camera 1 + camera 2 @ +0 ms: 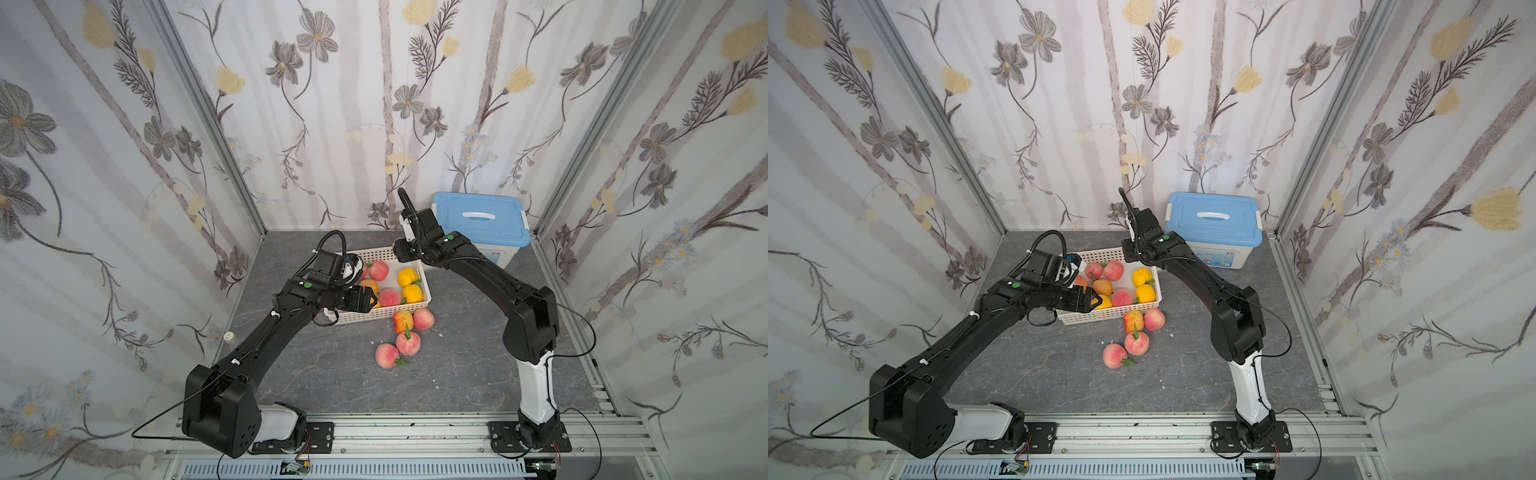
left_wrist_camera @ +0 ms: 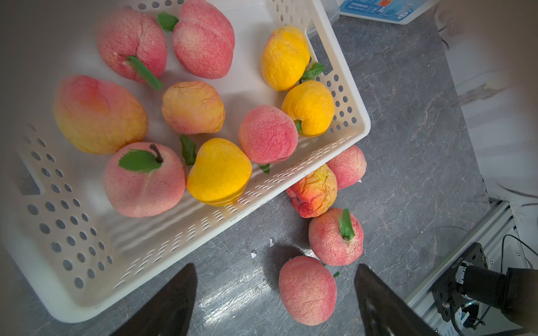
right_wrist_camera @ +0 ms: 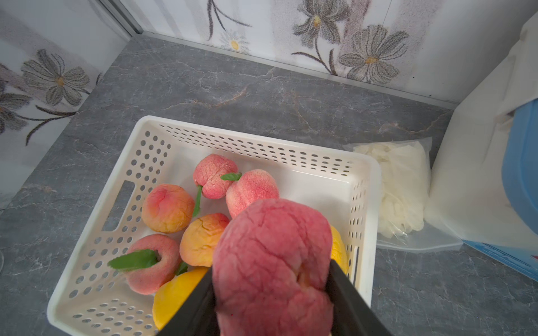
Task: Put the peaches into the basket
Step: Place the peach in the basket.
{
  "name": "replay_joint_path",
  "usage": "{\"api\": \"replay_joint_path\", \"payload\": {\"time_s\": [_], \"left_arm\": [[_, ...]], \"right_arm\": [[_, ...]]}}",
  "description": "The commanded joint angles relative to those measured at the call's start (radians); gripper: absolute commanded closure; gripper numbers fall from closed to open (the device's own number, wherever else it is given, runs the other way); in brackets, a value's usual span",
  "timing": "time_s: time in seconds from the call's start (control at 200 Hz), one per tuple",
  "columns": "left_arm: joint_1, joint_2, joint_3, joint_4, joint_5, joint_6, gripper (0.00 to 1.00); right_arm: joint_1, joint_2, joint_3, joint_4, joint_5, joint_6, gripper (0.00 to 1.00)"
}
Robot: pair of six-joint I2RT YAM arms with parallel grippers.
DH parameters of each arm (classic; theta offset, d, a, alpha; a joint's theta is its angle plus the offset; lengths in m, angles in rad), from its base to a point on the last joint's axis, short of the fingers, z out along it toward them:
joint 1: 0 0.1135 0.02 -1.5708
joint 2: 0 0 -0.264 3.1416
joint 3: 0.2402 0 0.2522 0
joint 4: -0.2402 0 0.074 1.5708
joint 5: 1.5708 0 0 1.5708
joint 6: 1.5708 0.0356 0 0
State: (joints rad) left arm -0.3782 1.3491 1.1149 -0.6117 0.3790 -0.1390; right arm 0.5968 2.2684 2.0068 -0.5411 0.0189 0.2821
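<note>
The white perforated basket (image 1: pixel 374 313) (image 1: pixel 1108 314) sits mid-table with several peaches (image 1: pixel 379 270) inside, pink-red and orange-yellow. Several more peaches (image 1: pixel 408 343) (image 1: pixel 1115 355) lie on the table just off its near right corner. My left gripper (image 1: pixel 375 301) (image 2: pixel 275 269) hangs open over the basket's near side with nothing held; in the left wrist view a pink peach (image 2: pixel 307 291) on the table shows between its fingers, lower down. My right gripper (image 3: pixel 270 270) is shut on a dark pink peach (image 3: pixel 270 232) above the basket's far right end (image 3: pixel 364 203).
A white box with a blue lid (image 1: pixel 482 224) stands at the back right, close behind the right wrist. A clear bag of white gloves (image 3: pixel 398 189) lies between box and basket. Flowered walls close in three sides; a metal rail (image 1: pixel 415 432) runs along the front.
</note>
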Motion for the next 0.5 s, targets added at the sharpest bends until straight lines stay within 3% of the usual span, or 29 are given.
{"api": "replay_joint_path", "payload": {"time_s": [0.0,0.305,0.495], "left_arm": [[0.002,0.001,-0.002,0.023,0.020,0.000,0.14],[0.004,0.016,0.002,0.021,0.026,-0.001,0.14],[0.005,0.017,0.002,0.019,0.029,0.000,0.14]], "right_arm": [[-0.007,0.068,0.075,0.020,-0.001,0.000,0.48],[-0.018,0.234,0.242,-0.046,0.048,0.035,0.48],[-0.027,0.272,0.248,-0.075,0.077,0.087,0.47]]}}
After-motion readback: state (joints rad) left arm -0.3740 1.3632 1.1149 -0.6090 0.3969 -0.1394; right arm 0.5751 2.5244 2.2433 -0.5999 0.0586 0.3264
